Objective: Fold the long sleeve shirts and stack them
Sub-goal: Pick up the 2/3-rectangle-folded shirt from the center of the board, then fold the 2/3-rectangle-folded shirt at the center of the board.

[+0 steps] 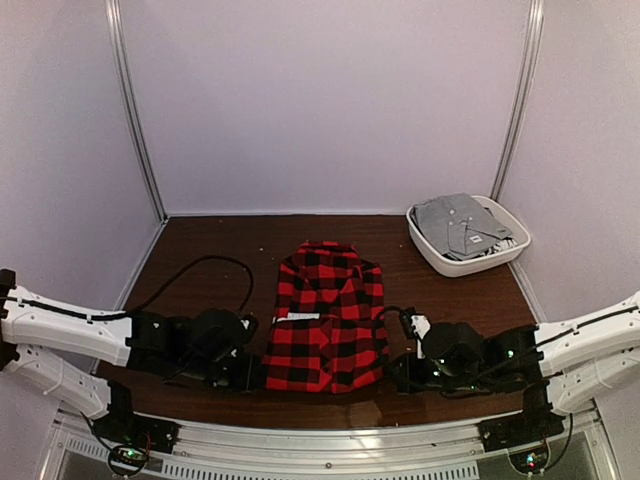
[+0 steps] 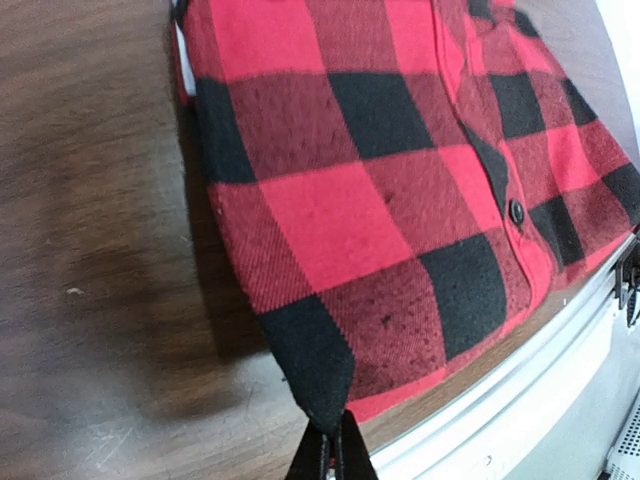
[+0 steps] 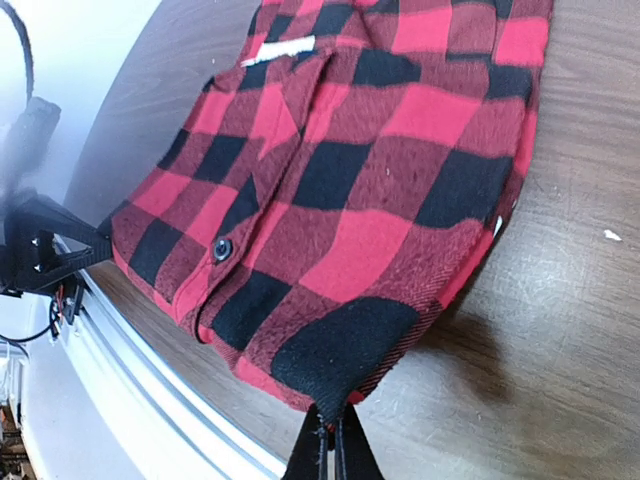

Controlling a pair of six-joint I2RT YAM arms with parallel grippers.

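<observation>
**Both fingers pinched on the near corners of the shirt**

We see the shirt (image 1: 328, 318) lying on the tabletop (image 1: 220, 245), midway between the two arms, collar at the far end and hem toward the near edge. It forms a narrow upright rectangle, with neither sleeve spread out to the side. A white label (image 1: 303, 316) shows about halfway along its left part.

The left fingers (image 2: 322, 450) are closed on the near left corner of the shirt. In the left wrist view a black check runs straight down into the tips, and no gap shows between them. The corner is drawn to a point there, with a dark shadow on the tabletop under the left edge. A dark button (image 2: 517, 211) sits on the placket, to the right in that view.

The right fingers (image 3: 322, 450) are closed on the near right corner in the same way, with a black patch of cloth gathered into the tips. The right wrist view shows the same button (image 3: 222, 249), and the label (image 3: 280, 50) farther off.

At the far right of the tabletop, well apart from the shirt, stands a white basket (image 1: 430, 250) with a grey garment (image 1: 460, 225) lying in it. A black cable (image 1: 200, 262) loops over the tabletop left of the shirt.
</observation>
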